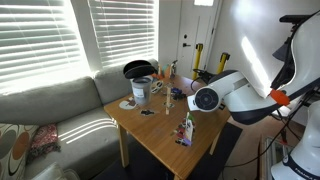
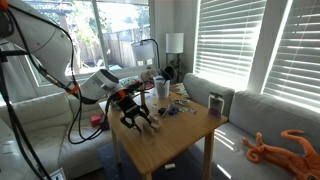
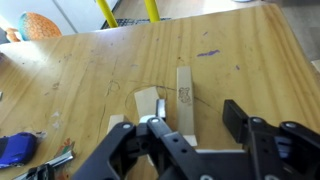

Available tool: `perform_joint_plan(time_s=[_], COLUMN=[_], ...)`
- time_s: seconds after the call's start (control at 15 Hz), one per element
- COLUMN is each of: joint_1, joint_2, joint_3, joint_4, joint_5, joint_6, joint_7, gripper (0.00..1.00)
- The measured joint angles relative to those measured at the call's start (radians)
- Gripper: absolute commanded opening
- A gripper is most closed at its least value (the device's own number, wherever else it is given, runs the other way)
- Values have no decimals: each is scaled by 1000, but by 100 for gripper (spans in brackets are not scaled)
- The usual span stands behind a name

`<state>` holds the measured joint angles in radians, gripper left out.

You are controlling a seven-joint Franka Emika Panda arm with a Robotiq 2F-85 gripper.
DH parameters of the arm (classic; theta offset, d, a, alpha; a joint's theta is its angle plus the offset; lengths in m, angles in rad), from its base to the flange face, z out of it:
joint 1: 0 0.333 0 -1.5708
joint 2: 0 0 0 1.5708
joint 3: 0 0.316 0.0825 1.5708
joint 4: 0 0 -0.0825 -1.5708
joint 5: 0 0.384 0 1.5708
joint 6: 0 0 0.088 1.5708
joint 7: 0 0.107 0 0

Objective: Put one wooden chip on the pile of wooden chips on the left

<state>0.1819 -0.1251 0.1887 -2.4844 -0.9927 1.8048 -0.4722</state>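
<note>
Nearest us in the wrist view is the end effector (image 3: pixel 195 135), at 6 o'clock of the frame. Its jaws stand apart and we see nothing held between them. It hangs low over the table (image 3: pixel 60 80). In an exterior view the end effector (image 2: pixel 138 118) also shows spread fingers above the table.

Just beyond the jaws lies a cluster of light-tan pieces.
- One squarish wooden chip (image 3: pixel 150 101) lies at about 11 o'clock from the end effector, close to the finger on the 9 o'clock side.
- A long chip (image 3: pixel 184 86) lies just beside it at 12 o'clock, running away from us.
- A third piece (image 3: pixel 117 124) sits at 9 o'clock, partly hidden by the finger linkage.

We cannot tell whether any of these are stacked, or which group is the target pile.

A blue object (image 3: pixel 15 148) sits at 8 o'clock, at the frame edge. Farther out the table is bare wood with faint marks, and yellow legs (image 3: pixel 104 12) stand past its far edge at 12 o'clock.

Risks, as we judge them:
- The chips lie flat and close together, so wide jaws could trap two at once or nudge a neighbour aside.
- Coming down too low could drive the fingertips into the table.
- A shallow pinch on so thin a piece may let it slip during the carry.
- A release from too high could scatter the pile.
</note>
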Motion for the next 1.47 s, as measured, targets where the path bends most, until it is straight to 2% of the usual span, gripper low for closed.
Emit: perform_joint_plan(time_s=[0.2,0.33,0.47,0.53,0.6,0.73,0.93,1.07,1.27,1.4,1.47], joint_1=[5,9,16,20,24,30,33,34,34,35,36], joint_2=[13,18,21,22,25,32,48,60,77,85,87], joint_3=[7,15,23,26,28,33,37,40,44,48,50], joint_4=[18,28,35,36,38,41,41,42,42,43,43], joint_5=[-1,-1,-1,-1,-1,-1,-1,-1,-1,-1,-1], joint_6=[-25,-55,-85,-98,-109,-131,-136,-136,-136,-137,-138], joint_7=[18,30,37,38,39,40,40,40,40,40,40], gripper=[29,25,29,34,47,55,59,50,42,18,17])
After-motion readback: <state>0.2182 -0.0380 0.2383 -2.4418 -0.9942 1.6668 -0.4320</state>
